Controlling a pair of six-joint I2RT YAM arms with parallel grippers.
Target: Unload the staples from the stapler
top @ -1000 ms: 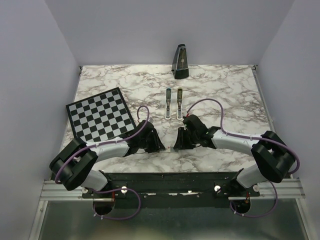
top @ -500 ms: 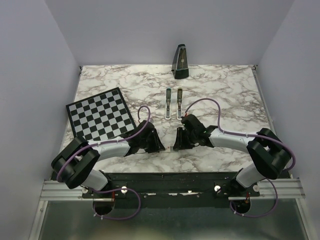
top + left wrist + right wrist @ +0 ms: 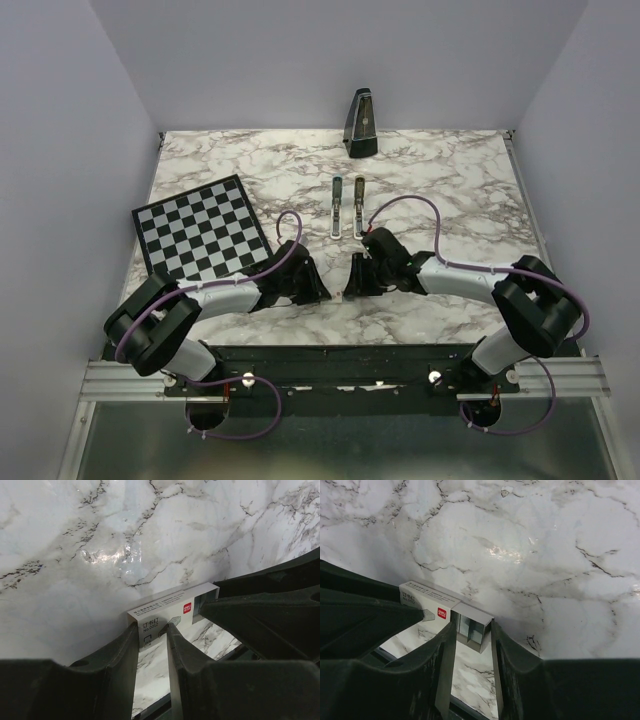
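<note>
Pinching one end of a small white staple box, the left gripper has its two dark fingers closed narrowly against the box's sides. The right gripper grips the opposite end in the same way, where a silvery inner tray sticks out of the white sleeve. So the box is held between the two grippers, one on each end.

A red logo and some printed lines show on the sleeve, but the finest print is too small to read. The tray's open end is shadowed, and its contents cannot be made out. Dark finger bodies fill the lower part of both wrist views and hide the box's underside, so it is unclear whether it rests on the marble table or hangs just above it. From overhead the box is only a pale sliver between the two black gripper heads.

Two staplers show only from overhead. They lie on the table just beyond the grippers as two narrow bars side by side, apart from both grippers. Fine detail on the bars is too small to tell. A checkerboard lies to the left, and a black metronome stands at the far edge.
</note>
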